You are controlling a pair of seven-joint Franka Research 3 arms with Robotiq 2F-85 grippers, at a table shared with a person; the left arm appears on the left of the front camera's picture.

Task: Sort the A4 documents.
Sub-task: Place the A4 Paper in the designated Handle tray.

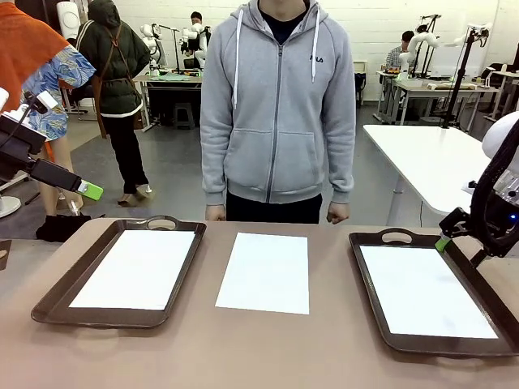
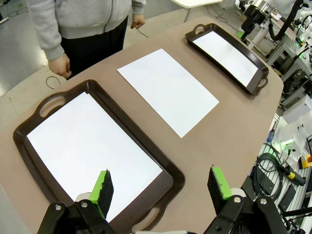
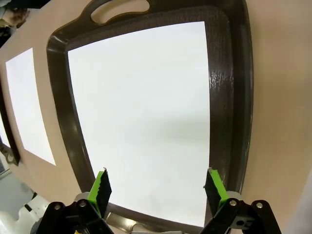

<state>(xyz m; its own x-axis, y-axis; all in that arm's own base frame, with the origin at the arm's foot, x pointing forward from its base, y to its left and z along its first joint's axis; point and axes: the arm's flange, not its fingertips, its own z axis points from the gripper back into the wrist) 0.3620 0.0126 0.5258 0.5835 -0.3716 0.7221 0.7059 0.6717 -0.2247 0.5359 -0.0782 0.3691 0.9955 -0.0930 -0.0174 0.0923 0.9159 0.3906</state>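
Brown desk (image 1: 268,348), two dark trays, three white A4 sheets.

Spread across the desk from largest to smallest: left tray (image 1: 49,304) and right tray (image 1: 369,279), dark brown with cut-out handles, each floored by one white sheet (image 1: 138,267) (image 1: 426,290); between them, flat on the bare desk and touching neither tray, a third loose sheet (image 1: 265,271), nearest the grey-hooded person (image 1: 277,105) standing at the far edge with both fists at the desk's rim. Left gripper (image 2: 161,187) held high over the near end of the left tray, jaws wide, nothing between the green pads. Right gripper (image 3: 158,187) low over the right tray's sheet, jaws likewise wide and holding nothing.
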